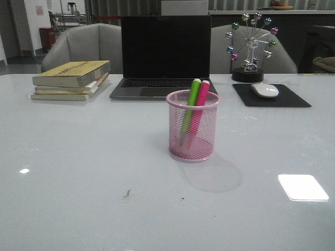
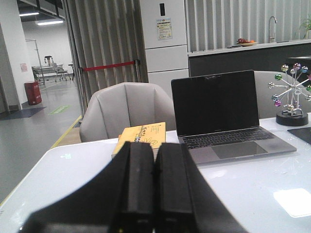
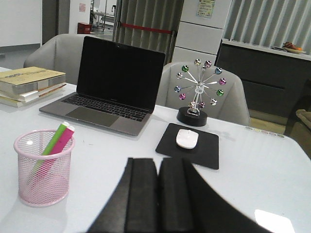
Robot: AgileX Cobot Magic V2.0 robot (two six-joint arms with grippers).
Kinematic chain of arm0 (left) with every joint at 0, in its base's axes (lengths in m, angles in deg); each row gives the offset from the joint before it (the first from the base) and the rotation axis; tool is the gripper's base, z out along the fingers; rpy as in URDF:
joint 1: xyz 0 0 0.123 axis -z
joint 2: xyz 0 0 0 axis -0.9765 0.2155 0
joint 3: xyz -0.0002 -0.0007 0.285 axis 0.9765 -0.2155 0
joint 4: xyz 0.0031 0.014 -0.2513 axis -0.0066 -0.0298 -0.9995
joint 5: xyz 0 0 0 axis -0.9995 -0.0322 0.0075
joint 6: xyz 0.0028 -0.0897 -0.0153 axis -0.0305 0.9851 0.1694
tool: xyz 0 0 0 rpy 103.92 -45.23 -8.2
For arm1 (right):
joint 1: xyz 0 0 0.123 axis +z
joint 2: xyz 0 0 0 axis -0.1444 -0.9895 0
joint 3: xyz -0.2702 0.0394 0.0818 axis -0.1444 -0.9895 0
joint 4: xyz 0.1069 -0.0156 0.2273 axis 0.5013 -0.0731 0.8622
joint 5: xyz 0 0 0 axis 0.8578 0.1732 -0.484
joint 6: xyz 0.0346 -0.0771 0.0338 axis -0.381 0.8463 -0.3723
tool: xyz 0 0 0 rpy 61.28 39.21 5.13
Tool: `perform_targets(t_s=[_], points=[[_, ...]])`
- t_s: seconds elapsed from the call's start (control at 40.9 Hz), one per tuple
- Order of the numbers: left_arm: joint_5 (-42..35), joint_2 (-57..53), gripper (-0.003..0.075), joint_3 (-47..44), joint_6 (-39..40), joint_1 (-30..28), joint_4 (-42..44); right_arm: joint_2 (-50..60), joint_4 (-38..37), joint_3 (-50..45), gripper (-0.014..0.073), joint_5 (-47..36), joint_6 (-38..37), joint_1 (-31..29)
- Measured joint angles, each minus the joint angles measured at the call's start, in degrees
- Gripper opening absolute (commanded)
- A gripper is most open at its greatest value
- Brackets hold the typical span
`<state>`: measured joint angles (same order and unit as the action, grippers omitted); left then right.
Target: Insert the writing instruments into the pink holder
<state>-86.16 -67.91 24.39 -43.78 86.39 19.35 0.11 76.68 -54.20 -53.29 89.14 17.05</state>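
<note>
Bare white desk fills the lower frame in the front view. At center stands the pink holder, with the green marker and pink marker leaning inside. Laptop, books and mouse pad line the far edge. Left pincer and right pincer are both closed, empty.

On the bench: stacked books, an open laptop, a ferris-wheel ornament, a white mouse on a black mousepad.
</note>
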Motion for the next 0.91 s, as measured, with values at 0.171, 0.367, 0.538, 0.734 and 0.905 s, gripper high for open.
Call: perform_targets(t_s=[0.171, 0.367, 0.538, 0.734, 0.905], points=[[0.0, 0.0, 0.0091, 0.0, 0.0, 0.0, 0.0, 0.0, 0.0, 0.0, 0.0067, 0.0, 0.0, 0.0], [0.0, 0.0, 0.0091, 0.0, 0.0, -0.1, 0.0, 0.0, 0.0, 0.0, 0.0067, 0.0, 0.0, 0.0], [0.2, -2.8, 0.0091, -1.1, 0.3, -0.1, -1.4, 0.0, 0.0, 0.0, 0.0067, 0.0, 0.0, 0.0], [1.0, -11.1, 0.0091, -9.3, 0.3, -0.1, -4.0, 0.0, 0.0, 0.0, 0.0067, 0.0, 0.0, 0.0], [9.2, -14.4, 0.0091, -10.1, 0.3, -0.1, -4.5, 0.0, 0.0, 0.0, 0.0067, 0.0, 0.0, 0.0]])
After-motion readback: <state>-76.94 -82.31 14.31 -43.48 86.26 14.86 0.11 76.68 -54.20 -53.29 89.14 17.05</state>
